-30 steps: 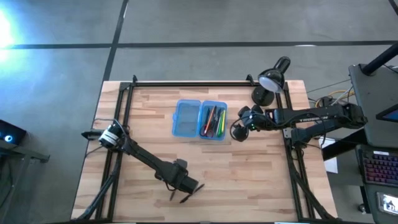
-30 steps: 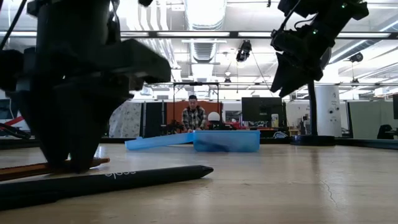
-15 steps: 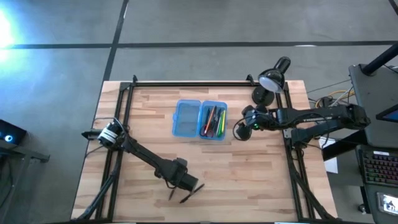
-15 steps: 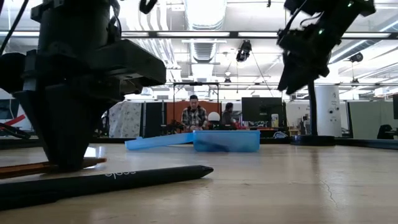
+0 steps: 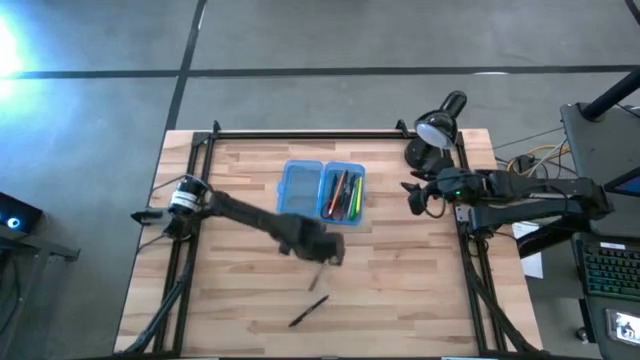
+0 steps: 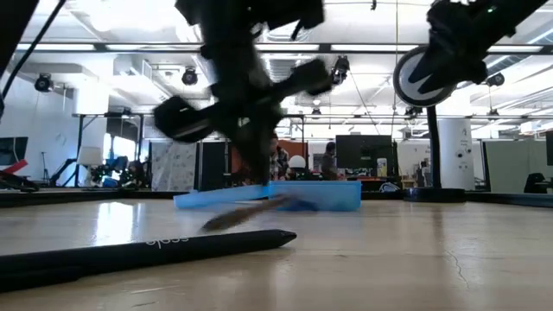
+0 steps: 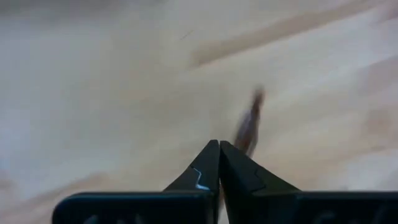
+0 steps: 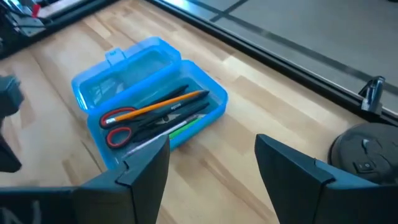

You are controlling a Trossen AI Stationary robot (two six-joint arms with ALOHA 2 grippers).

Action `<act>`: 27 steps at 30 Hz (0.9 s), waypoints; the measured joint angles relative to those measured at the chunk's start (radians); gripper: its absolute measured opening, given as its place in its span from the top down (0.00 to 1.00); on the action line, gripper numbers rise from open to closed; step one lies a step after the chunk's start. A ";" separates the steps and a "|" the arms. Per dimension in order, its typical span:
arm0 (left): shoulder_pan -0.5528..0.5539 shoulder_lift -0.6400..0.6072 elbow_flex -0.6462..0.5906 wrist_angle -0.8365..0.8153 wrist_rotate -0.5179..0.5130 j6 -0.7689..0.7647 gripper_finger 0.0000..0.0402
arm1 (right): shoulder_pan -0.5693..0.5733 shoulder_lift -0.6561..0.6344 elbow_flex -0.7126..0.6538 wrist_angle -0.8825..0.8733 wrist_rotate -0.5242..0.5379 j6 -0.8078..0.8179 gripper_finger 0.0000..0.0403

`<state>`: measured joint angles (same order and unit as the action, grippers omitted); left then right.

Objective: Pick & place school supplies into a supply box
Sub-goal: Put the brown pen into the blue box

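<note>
my left pincer (image 5: 322, 262) is clenched on a brown pencil (image 6: 246, 212), which hangs from the tips clear of the surface (image 5: 420, 290), just short of the blue supply box (image 5: 321, 192). so this is the carry step. the box lies open, its right half already holding red-handled scissors (image 8: 119, 135), an orange pencil (image 8: 165, 104) and dark pens. next i judge i must bring the pencil over that filled half, line it up lengthwise and let go low. a black pen (image 5: 308, 310) waits near the front edge. my right pincer (image 5: 413, 197) stands released beside the black desk lamp (image 5: 437, 128), well apart from the box.
</note>
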<state>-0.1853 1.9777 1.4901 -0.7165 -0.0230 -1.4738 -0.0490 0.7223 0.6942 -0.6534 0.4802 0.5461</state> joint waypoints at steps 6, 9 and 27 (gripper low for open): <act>0.129 -0.001 0.110 0.035 -0.004 0.116 0.99 | 0.000 -0.095 -0.011 -0.037 0.024 0.000 0.44; 0.184 -0.001 0.142 0.034 0.008 0.169 0.99 | 0.000 -0.123 -0.012 -0.040 0.065 0.000 0.44; 0.019 0.001 0.168 -0.116 0.112 0.914 0.99 | -0.005 -0.113 -0.013 -0.135 0.108 0.040 0.44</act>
<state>-0.1662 1.9783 1.6577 -0.8327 0.0894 -0.5599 -0.0536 0.6094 0.6811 -0.7882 0.5886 0.5865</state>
